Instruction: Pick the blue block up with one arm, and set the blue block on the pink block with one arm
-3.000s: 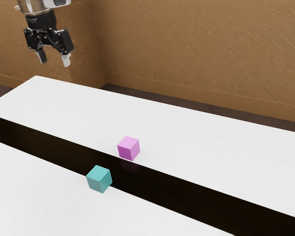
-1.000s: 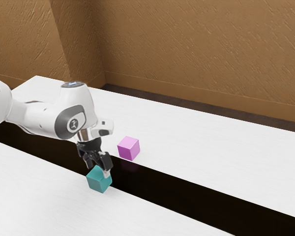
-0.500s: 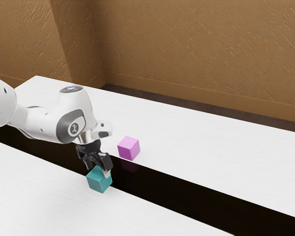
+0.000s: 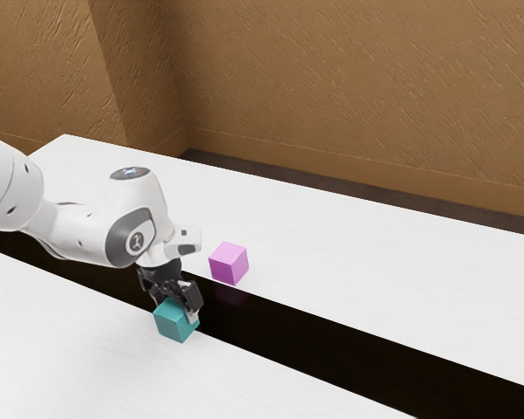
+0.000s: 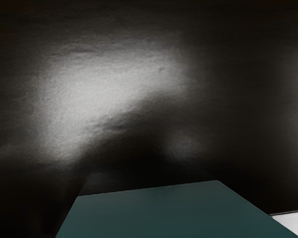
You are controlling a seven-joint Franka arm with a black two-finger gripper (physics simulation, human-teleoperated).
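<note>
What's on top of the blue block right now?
The gripper hangs right over the blue block, hiding part of its top in the exterior view. The stretch of top seen in the wrist view is bare.

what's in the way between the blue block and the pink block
Nothing visible stands in the way. The gripper is right at the top of the blue block. The pink block sits apart toward the exterior view's upper right, its top bare. Between them lies just the table's dark strip.

Black gripper, teal-tinted blue block, pink block, white table.
</note>
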